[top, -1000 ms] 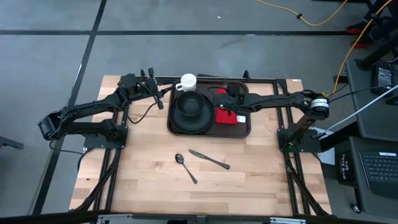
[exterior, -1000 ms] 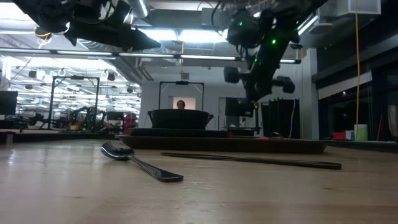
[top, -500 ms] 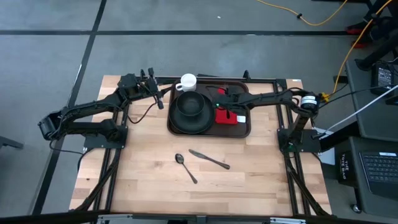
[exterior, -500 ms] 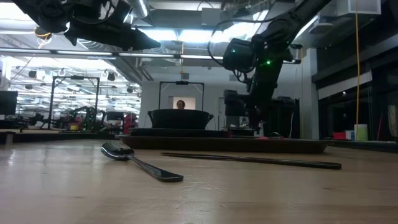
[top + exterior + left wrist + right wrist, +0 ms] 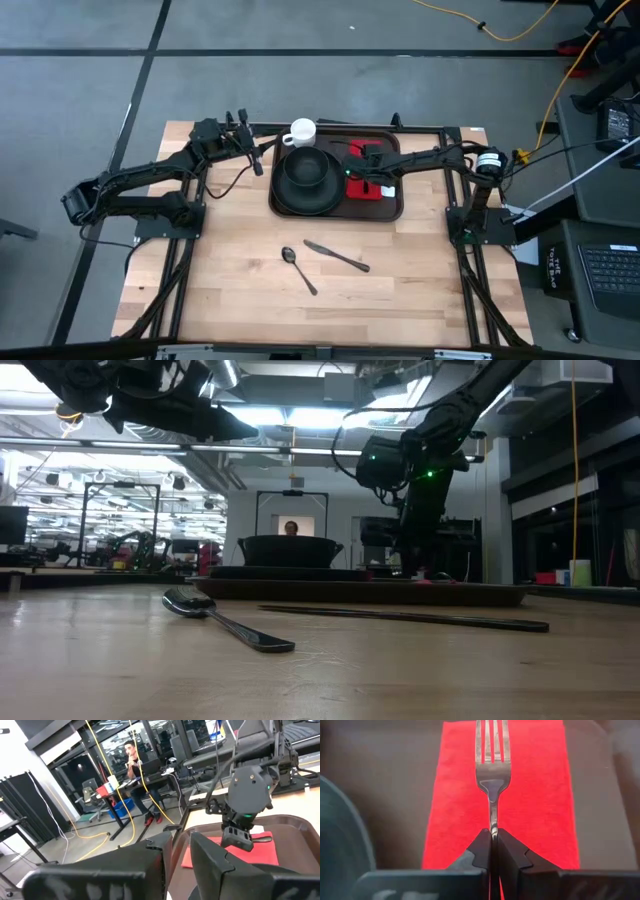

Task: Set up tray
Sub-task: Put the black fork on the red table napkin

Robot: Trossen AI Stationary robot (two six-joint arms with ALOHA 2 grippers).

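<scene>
The dark brown tray (image 5: 394,206) lies at the table's far middle. It carries a black plate (image 5: 285,200) with a black bowl (image 5: 305,170) on it, and a red napkin (image 5: 366,193) on its right half. My right gripper (image 5: 362,172) is low over the napkin (image 5: 540,795), shut on a silver fork (image 5: 492,765) whose tines point away over the red paper. My left gripper (image 5: 258,158) hovers above the table beyond the tray's left end, slightly open and holding nothing. A white cup (image 5: 300,132) stands on the tray's far left corner. My right gripper pinches the fork's handle (image 5: 493,822) between its two fingertips. In the low view it (image 5: 412,565) comes at the fork from above. The fork runs forward from the fingertips over the napkin; I cannot tell whether it touches the paper.
A spoon (image 5: 298,268) and a knife (image 5: 338,257) lie on the bare wood nearer the table's near edge, the knife to the right of the spoon. The black arm frames flank the table's left and right sides. A person shows in the room beyond the table.
My right gripper has come down toward the red napkin, staying shut on the fork. The left arm has kept still.
</scene>
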